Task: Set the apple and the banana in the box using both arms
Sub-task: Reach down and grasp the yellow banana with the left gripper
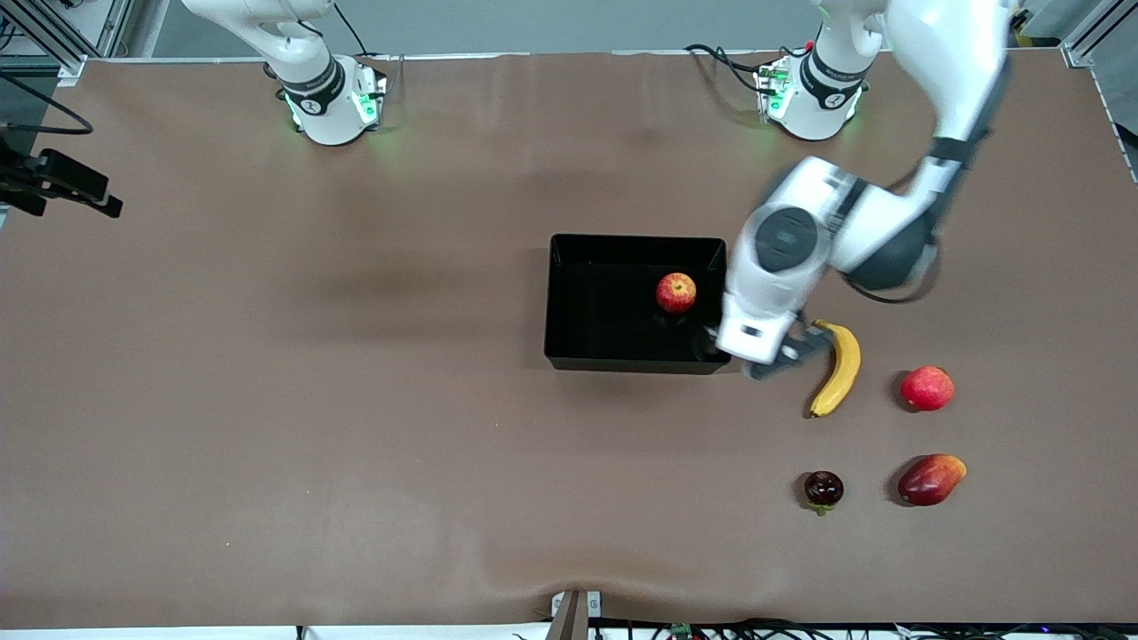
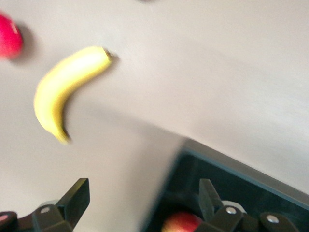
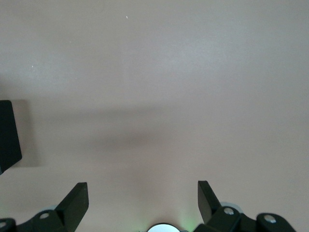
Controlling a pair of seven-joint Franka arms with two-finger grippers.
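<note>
Toward the left arm's end of the bench, we see the left gripper [image 1: 772, 356] up in the air over the corner of the black box [image 1: 569, 302], beside the banana [image 1: 838, 368]. Its jaws stand spread wide with nothing between them, as its wrist view shows: the two fingers [image 2: 77, 198] frame bare table and the box's edge. The apple [image 1: 677, 292] already lies in the box, near the wall on the left arm's side. The banana rests on the table just beside the box, not yet picked up.

We judge the apple step done and the banana step in hand. The next move calls for bringing the open jaws down across the banana's middle, turned to its curve, then closing.

The right gripper [image 3: 142, 200] waits, jaws open over bare table, and the front view shows its fingers at the far left edge. Three other fruits stay near the banana: a pinkish-red round fruit [image 1: 927, 388], an oblong red-orange fruit [image 1: 931, 479] and a small dark one [image 1: 823, 490] we cannot identify. The left wrist picture is smeared, and the left arm hides the box's corner.
</note>
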